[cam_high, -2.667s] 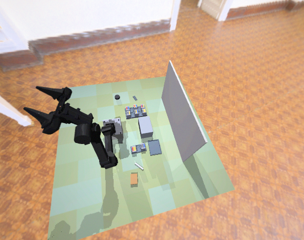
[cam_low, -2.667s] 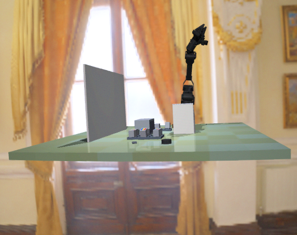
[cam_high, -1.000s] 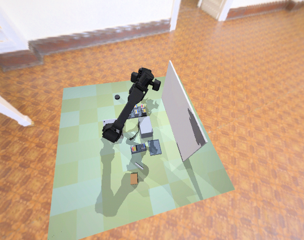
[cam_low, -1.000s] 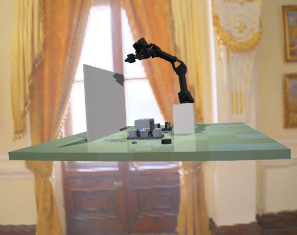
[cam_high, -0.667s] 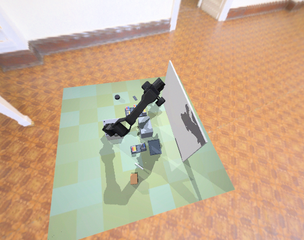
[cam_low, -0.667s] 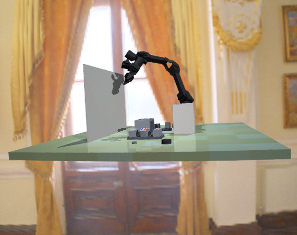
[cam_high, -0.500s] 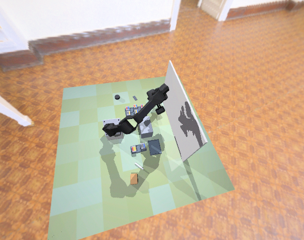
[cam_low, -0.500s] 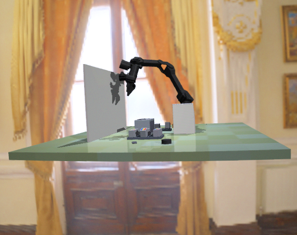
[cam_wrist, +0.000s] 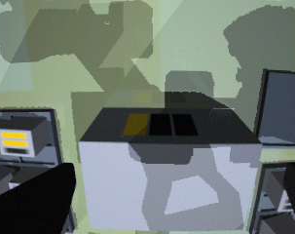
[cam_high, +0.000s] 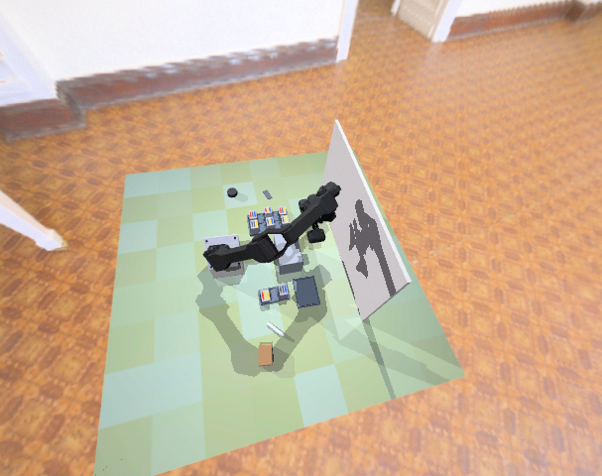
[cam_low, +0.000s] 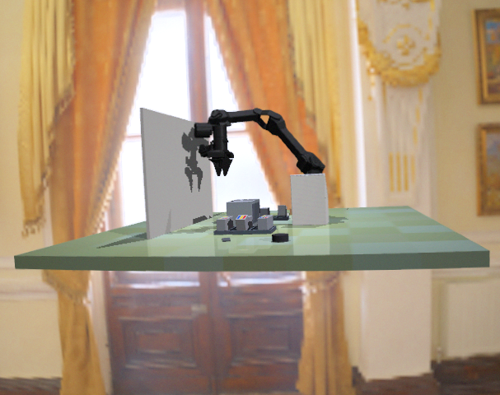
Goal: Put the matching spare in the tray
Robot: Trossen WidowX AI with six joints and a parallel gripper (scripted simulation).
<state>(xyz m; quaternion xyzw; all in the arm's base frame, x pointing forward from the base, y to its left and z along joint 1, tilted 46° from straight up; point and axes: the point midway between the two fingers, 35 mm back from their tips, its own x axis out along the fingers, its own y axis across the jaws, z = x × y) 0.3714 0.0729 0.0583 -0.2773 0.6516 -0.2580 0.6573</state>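
The mounted unit (cam_high: 291,266) (cam_low: 242,207) (cam_wrist: 113,185) is a large grey box. In the wrist view its dark back face shows one yellow bar and two black bars. A rack (cam_low: 245,232) (cam_wrist: 55,132) beside it holds several small spares with striped labels; one spare (cam_wrist: 20,141) shows two yellow bars and a black one. A smaller rack (cam_high: 275,295) (cam_wrist: 265,182) holds two spares. The dark tray (cam_high: 305,292) (cam_wrist: 285,107) is empty. My gripper (cam_low: 221,174) (cam_wrist: 182,175) is open and empty, pointing down, high above the table near the unit's back.
A tall upright panel (cam_high: 341,178) (cam_low: 165,169) stands beyond the unit. My arm rises from a white pedestal (cam_low: 308,199). A black cylinder (cam_high: 232,192) (cam_low: 279,237), a small dark piece (cam_high: 267,194) (cam_low: 226,239), a white stick (cam_high: 275,328) and a brown block (cam_high: 265,354) lie around.
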